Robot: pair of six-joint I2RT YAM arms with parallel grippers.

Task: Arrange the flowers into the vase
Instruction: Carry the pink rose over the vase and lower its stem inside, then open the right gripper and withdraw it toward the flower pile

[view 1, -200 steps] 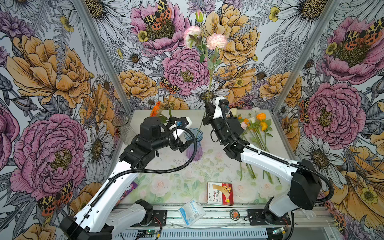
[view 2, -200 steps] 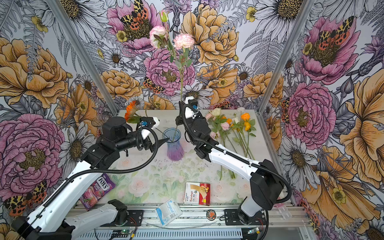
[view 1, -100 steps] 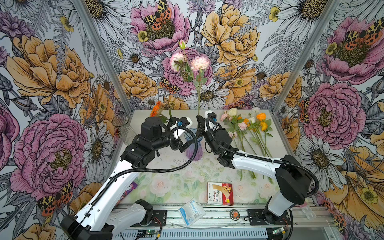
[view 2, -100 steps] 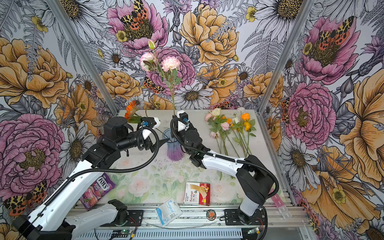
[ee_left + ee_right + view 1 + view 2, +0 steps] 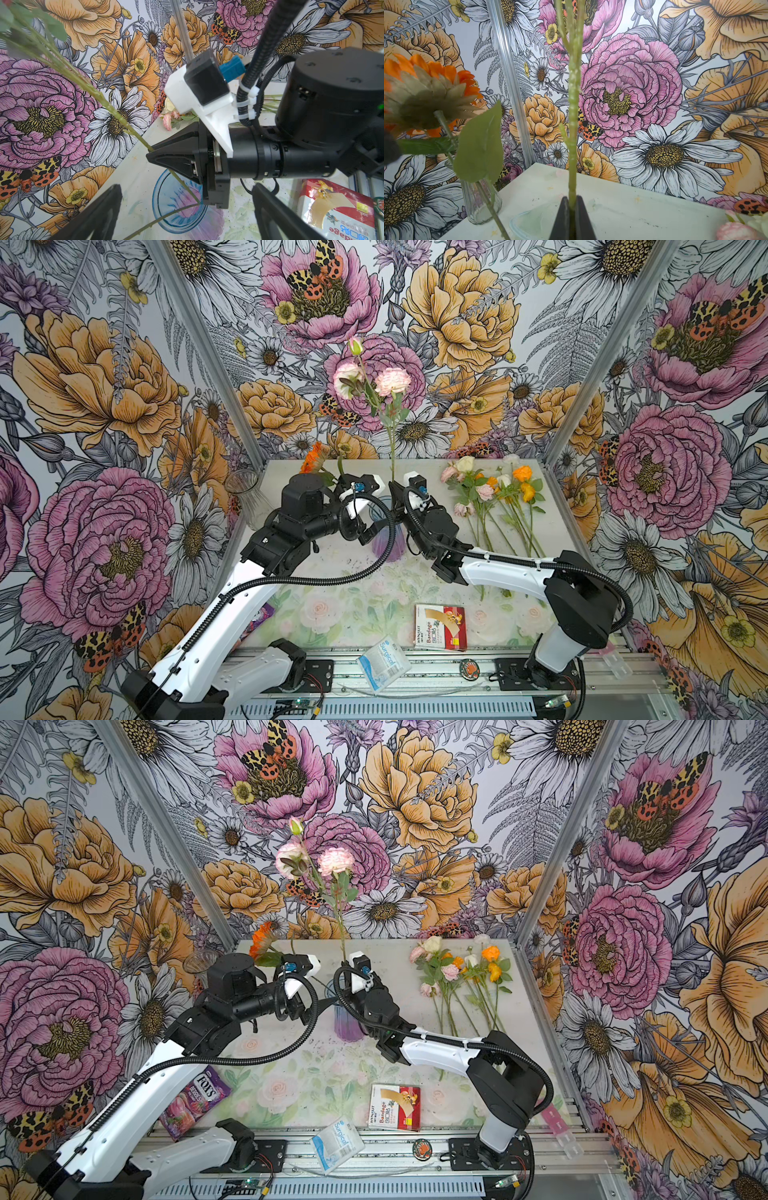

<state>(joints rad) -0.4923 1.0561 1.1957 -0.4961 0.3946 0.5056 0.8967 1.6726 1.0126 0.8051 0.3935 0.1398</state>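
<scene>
Your right tool (image 5: 572, 200) has its jaws pressed together on the green stem of a tall flower (image 5: 392, 435). It grips low on the stem, so the flower stands nearly upright with its pink-and-white heads high against the back wall. Below the grip, the left wrist view shows the short lower end of the stem slanting down into the mouth of the blue-and-purple vase (image 5: 155, 199), which stands on the tabletop (image 5: 353, 605) right under the tool. Your left tool (image 5: 187, 185) sits just beside the vase on its left, jaws spread wide with nothing between them. An orange flower (image 5: 311, 457) leans out to the left behind that arm, its stem running down toward the vase mouth. The remaining flowers (image 5: 494, 489) lie in a loose bunch on the tabletop to the right of the vase, well apart from it, with heads toward the back wall and stems toward the front. A clear glass vase (image 5: 245, 495) stands upright in the back left corner. Along the front edge you have a bandage box (image 5: 440, 626) and a surgical pack (image 5: 384, 659), and a candy bag (image 5: 193, 1102) lies at the front left.
</scene>
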